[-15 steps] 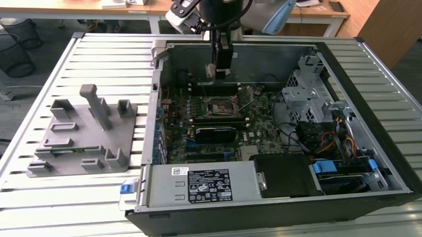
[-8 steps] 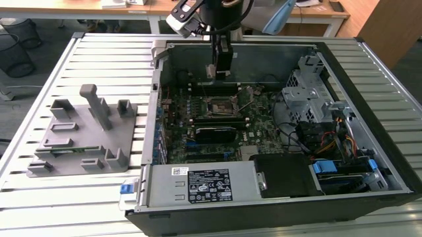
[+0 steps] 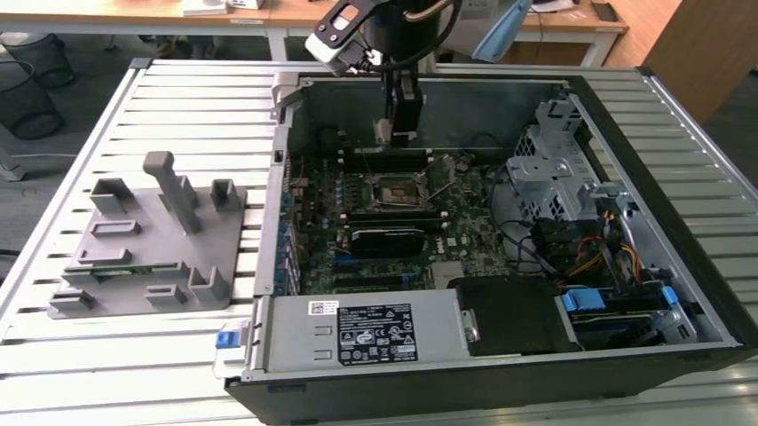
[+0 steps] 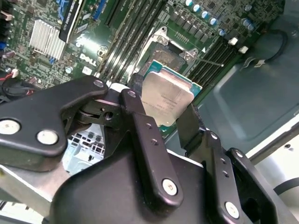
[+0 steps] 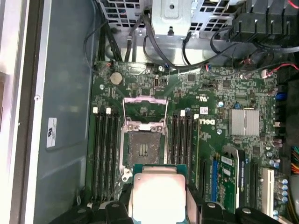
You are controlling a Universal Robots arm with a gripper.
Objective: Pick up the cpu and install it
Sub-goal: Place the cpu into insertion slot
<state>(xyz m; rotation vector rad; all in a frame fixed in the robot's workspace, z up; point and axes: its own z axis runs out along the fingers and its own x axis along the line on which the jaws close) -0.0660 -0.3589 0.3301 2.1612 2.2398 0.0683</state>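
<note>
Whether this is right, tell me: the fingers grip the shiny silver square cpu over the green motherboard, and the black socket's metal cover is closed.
Not closed: the first wrist view shows the metal cover flipped open off the empty black socket. The fingers do grip the silver square cpu.

Light: soft, even, from overhead. Bench (image 3: 177, 98) slats bright; case (image 3: 474, 395) interior dimmer, shaded beneath its walls. Glare: pale sheen on cpu (image 5: 159, 198) lid in both wrist views. Focus: gripper (image 4: 163, 102) body close to lens, slightly soft.
</note>
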